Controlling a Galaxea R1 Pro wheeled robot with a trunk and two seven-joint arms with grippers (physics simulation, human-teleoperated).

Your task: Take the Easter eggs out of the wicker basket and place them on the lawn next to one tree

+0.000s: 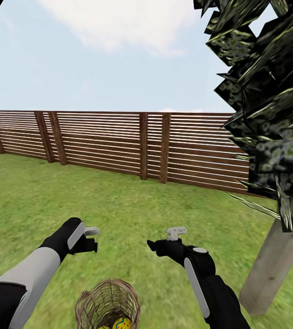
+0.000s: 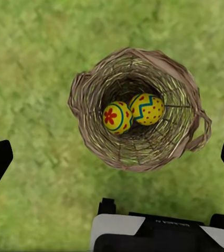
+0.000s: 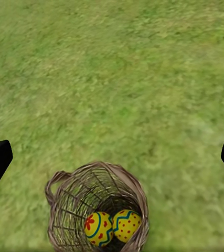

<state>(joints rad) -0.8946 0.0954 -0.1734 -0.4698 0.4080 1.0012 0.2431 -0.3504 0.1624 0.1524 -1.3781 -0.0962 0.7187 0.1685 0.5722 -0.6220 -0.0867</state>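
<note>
Left gripper over the wicker basket (image 2: 138, 107), right over the grass beside it, both jaws spread wide, holding nothing.

You lower the left gripper (image 2: 112, 157) straight into the basket mouth on the lawn (image 2: 33, 58); the flower egg (image 2: 116, 117) and zigzag egg (image 2: 147, 108) lie touching at the bottom, long axes apparently tilted sideways. Close across the short axis. The tree (image 1: 274, 265) stands near, at right.
</note>
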